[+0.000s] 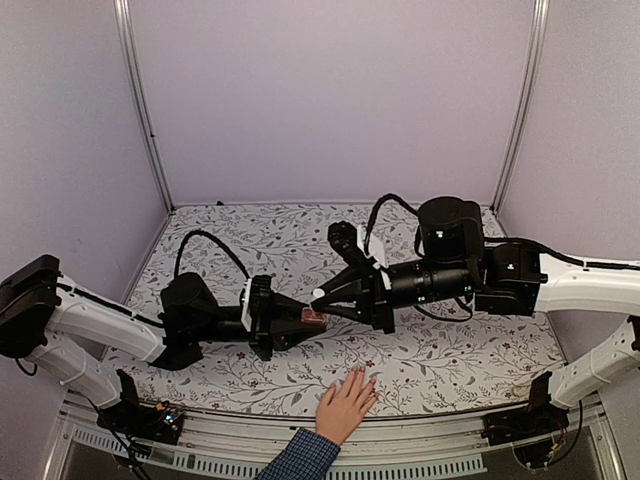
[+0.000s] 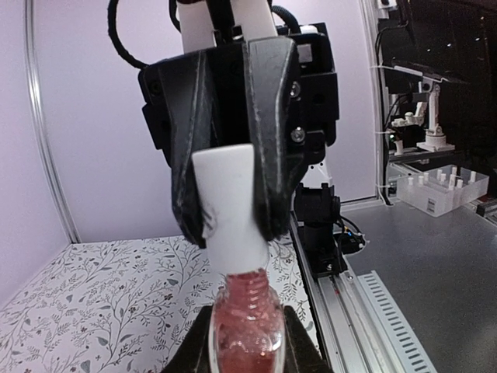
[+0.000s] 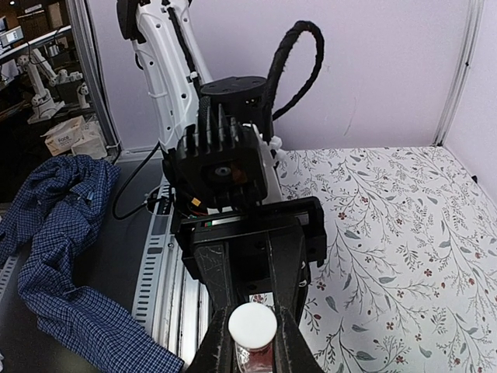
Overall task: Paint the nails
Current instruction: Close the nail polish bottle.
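A light-skinned hand (image 1: 345, 405) with a blue checked cuff (image 1: 300, 456) lies palm down on the table's near edge. Its nails (image 1: 364, 378) are too small to make out. My left gripper (image 1: 306, 320) is shut on a small pink bottle (image 1: 314, 318), held above the table just beyond the hand. My right gripper (image 1: 324, 297) is shut on the bottle's white cap (image 1: 318, 294). In the left wrist view the cap (image 2: 230, 203) sits just above the bottle (image 2: 248, 330), with the neck threads bare. In the right wrist view the cap (image 3: 252, 325) shows end-on between my fingers.
The table has a floral cloth (image 1: 450, 350), with purple walls behind and at both sides. A metal rail (image 1: 420, 440) runs along the near edge. Blue checked fabric (image 3: 58, 256) lies beyond the rail in the right wrist view.
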`<state>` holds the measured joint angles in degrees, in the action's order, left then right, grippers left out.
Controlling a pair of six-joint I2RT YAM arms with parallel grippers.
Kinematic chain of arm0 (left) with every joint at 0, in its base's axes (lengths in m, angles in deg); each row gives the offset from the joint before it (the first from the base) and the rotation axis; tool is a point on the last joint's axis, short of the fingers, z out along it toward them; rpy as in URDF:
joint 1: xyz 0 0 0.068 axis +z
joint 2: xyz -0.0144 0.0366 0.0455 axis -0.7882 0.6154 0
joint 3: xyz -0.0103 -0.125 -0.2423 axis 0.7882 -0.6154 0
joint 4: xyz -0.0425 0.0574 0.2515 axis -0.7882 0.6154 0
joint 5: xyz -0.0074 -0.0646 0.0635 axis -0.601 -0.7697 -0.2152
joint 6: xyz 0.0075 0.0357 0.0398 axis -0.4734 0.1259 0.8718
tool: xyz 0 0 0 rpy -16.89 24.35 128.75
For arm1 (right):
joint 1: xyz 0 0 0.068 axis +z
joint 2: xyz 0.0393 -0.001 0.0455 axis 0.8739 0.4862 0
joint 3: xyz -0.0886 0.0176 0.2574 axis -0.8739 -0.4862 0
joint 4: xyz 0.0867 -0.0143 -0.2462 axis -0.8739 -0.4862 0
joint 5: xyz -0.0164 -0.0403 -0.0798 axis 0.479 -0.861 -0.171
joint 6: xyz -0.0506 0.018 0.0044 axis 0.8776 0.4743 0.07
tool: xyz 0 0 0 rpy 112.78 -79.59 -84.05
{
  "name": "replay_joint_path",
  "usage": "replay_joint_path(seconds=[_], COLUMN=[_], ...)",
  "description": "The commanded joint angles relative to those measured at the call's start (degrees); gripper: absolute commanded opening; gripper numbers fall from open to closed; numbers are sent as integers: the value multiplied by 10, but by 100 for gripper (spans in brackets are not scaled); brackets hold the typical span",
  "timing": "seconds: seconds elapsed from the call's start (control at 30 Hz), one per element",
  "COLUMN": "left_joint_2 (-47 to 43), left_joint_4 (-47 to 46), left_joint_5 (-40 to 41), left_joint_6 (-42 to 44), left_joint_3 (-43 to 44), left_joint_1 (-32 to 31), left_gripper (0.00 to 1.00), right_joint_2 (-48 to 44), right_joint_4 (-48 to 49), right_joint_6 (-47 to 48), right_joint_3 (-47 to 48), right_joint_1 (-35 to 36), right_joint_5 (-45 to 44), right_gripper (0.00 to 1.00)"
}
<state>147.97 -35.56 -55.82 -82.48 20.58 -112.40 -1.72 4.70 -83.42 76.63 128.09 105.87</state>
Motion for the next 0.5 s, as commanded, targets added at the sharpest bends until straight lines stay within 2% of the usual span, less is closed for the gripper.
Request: replay_joint_path(seconds=[0.0,0.47], left_joint_2=[4,-3], left_joint_4=[-2,-3], left_joint_5=[1,-4], left_joint_6=[-2,-4], left_joint_3=[13,13], left_joint_1=[-8,-8], left_gripper=[0,0], right_joint_2=[9,16], right_joint_4=[-1,-5], right_joint_6=[5,9], right_joint_3=[-5,-18], right_joint_1=[4,4], right_joint_5=[-11,-13], right_gripper=[0,0])
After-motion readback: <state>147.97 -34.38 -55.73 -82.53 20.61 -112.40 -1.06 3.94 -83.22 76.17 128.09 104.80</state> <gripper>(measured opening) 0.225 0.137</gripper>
